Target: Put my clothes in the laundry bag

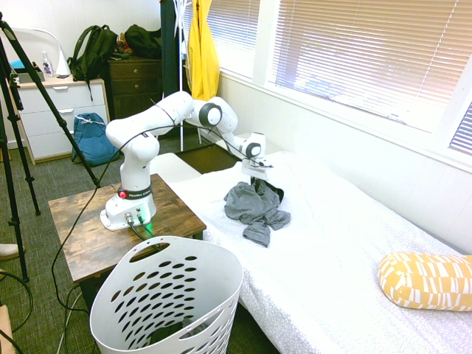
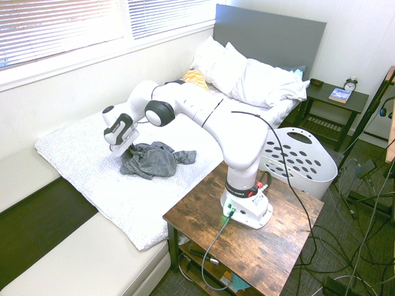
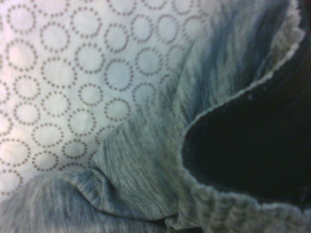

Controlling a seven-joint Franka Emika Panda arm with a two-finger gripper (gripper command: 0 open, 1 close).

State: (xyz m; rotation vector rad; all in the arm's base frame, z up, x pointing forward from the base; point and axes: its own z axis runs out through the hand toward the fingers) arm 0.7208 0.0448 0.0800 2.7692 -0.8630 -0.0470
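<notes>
The clothes [image 1: 251,206] are a crumpled grey garment lying on the white dotted bedspread [image 1: 332,251], near the bed's foot end. My gripper [image 1: 258,179] is lowered onto the garment's far edge, its tip sunk among the folds. From the other side the gripper [image 2: 125,150] meets the clothes [image 2: 154,160] at their window-side end. Close up, the grey fabric [image 3: 146,160] shows a darker inner side. The white perforated laundry bag [image 1: 192,287] stands on the floor beside the wooden table; the laundry bag [image 2: 296,163] is also seen behind the arm's base.
The arm stands on a wooden table [image 1: 81,228] next to the bed. A yellow patterned pillow [image 1: 424,280] and white pillows [image 2: 247,74] lie at the head end. A yellow raincoat [image 1: 203,51] hangs by the window; a blue backpack [image 1: 92,140] sits by the dresser.
</notes>
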